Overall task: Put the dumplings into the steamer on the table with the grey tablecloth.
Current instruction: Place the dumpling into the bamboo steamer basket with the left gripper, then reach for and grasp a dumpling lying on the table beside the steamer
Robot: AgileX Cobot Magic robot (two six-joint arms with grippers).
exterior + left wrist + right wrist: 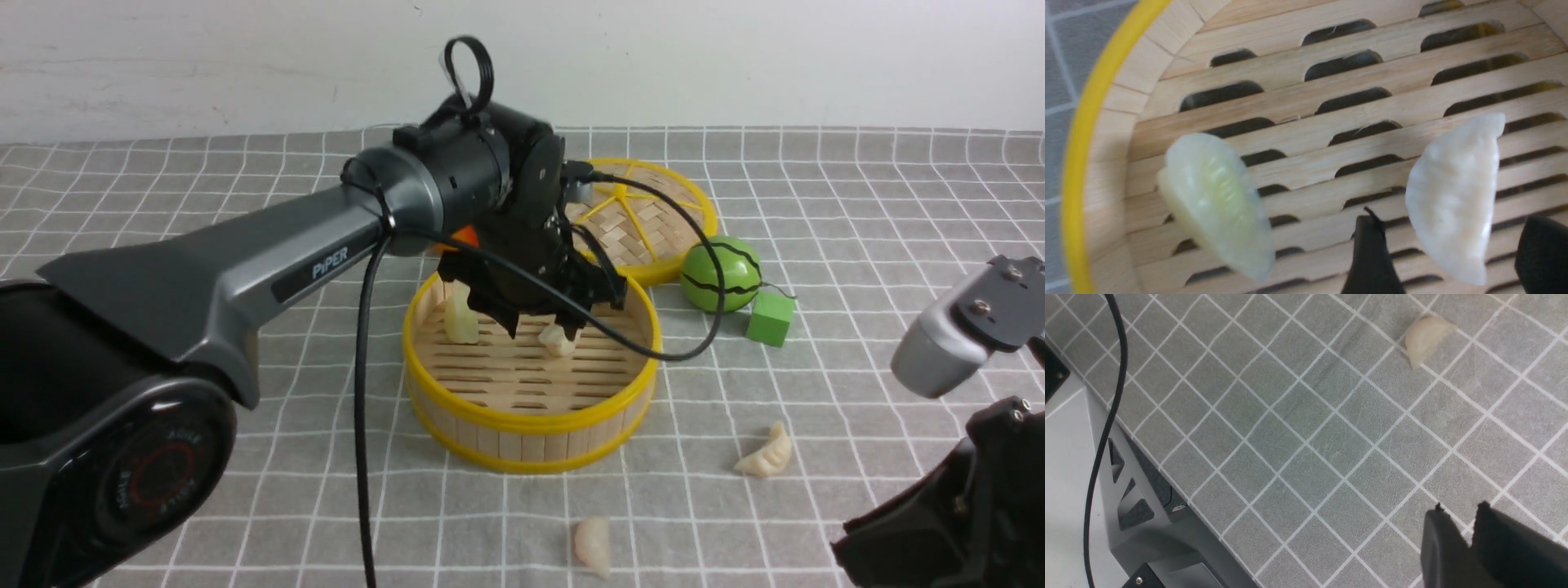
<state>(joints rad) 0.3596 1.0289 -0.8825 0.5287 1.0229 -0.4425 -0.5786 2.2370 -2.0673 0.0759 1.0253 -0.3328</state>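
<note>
The left hand hovers inside the steamer, above two dumplings.

Clock positions are taken from the steamer's centre in the front view. Dumplings, four: two inside, one toward 10 o'clock, one near centre; two outside, at 4 and 5. Steamer, one. Lid, one, at 1. Striped green ball, one, at 2. Green block, one, at 3. Orange item, one visible, partly hidden, at 11.
</note>
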